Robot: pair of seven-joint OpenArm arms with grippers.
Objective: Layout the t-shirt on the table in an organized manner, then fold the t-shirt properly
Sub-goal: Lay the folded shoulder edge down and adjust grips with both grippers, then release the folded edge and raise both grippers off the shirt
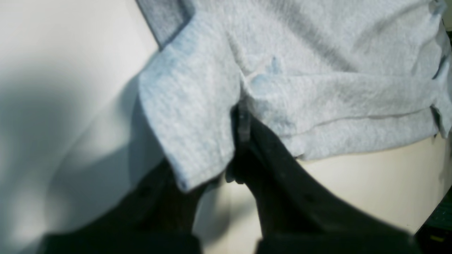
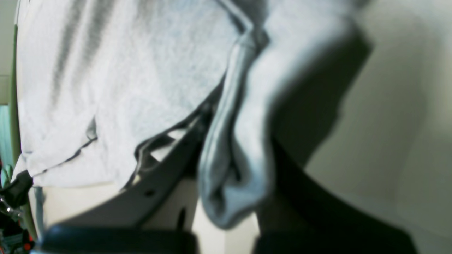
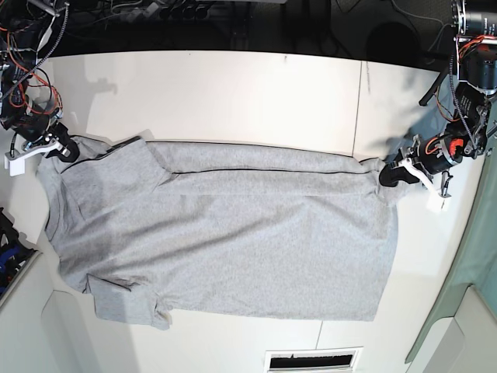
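1. Risk: both grips sit close to the cloth's edge. A hard pull apart could slip the shirt (image 3: 225, 241) from one end effector, and that end would drop into a heap.
2. Risk: uneven lifting would skew the far fold and carry its creases along.
3. Left end effector (image 1: 243, 123): closed on the shirt's hem corner.
4. Right end effector (image 2: 229, 169): closed on a bunched edge near the sleeve.
5. Shirt: light grey, spread lengthwise across the white table (image 3: 233, 85), far edge doubled over, one sleeve rumpled at the near corner. No lettering visible.
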